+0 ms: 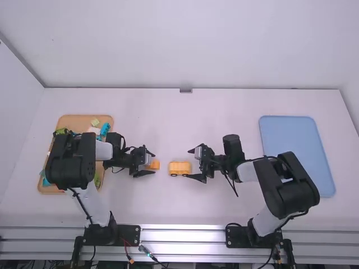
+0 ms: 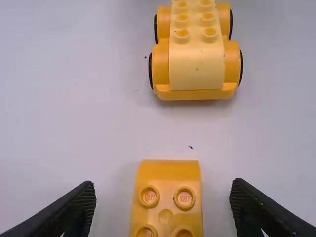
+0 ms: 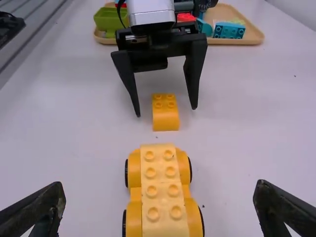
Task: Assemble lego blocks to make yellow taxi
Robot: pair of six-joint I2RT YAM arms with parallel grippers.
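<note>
Left pincer [image 3: 167, 112] and right pincer [image 1: 190, 164] both gape; the block [image 2: 166, 177] and wheeled base [image 2: 196, 64] sit midway between the desk's [image 1: 157, 112] side edges. A skewed squeeze could twist the block, spoiling its fit.

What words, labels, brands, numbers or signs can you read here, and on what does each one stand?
No text reads clearly enough to quote.
Small yellow plastic block with a rounded end: tiny raised marks on its stud tops, too small to read.
Yellow plastic car base with black-rimmed wheels: nothing legible on its studs or its smooth end.
</note>
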